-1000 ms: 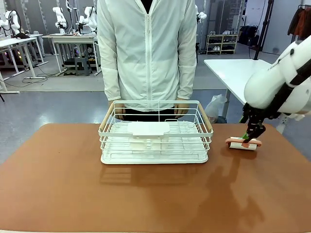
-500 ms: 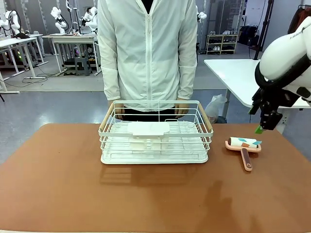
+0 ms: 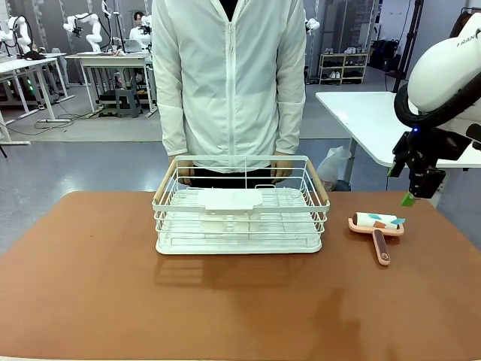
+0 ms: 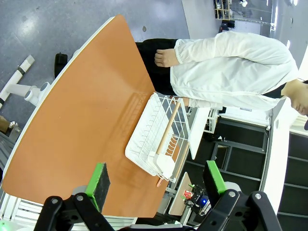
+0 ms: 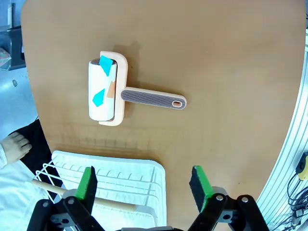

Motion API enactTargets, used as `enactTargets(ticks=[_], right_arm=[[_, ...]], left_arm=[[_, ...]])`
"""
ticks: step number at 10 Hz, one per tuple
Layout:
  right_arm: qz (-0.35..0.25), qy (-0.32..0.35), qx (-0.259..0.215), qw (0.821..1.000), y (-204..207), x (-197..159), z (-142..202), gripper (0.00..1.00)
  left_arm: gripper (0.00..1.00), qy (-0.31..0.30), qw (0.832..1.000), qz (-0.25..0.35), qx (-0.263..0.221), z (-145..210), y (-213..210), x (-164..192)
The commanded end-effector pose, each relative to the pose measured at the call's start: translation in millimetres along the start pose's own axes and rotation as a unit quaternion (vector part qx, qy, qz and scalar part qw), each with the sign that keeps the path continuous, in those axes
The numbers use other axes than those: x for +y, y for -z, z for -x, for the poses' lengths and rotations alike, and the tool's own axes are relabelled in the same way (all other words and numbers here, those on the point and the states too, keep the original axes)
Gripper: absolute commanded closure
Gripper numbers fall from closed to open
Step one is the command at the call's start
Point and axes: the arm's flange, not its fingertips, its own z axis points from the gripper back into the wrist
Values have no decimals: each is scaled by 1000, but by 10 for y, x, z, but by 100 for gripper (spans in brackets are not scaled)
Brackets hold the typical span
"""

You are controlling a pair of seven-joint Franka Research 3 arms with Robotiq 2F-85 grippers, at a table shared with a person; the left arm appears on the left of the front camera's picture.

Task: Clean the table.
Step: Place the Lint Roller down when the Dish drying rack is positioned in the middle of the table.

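The big reddish-brown bench [image 3: 113, 301] is right in front of you, wide and bare at the near side. Go a little farther and you see the lint roller [image 3: 376, 226] lying flat on the bench, well to the right of the white wire basket [image 3: 240, 204]. Your right tool [image 3: 415, 197] hangs above the roller with its pads spread wide — it pinches nothing. Your left tool [image 4: 156, 185] is spread too, high over the bench. Behind the basket a person [image 3: 229, 79] stands with hands down by the bench's far edge, I think. Watch out — if you come down off-center, a pad could bump the handle and spin the roller away. Reach too far and you hit the basket.
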Motion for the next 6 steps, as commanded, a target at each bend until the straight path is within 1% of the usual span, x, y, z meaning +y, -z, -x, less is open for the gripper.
enactTargets(ticks=[1, 6], right_arm=[[-4, -1, 1, 1000, 10, -2, 2, 0], [-4, -1, 1, 1000, 10, -2, 2, 0]], left_arm=[[0, 7, 1000, 12, 1, -21, -26, 6], [0, 7, 1000, 12, 1, -21, -26, 6]])
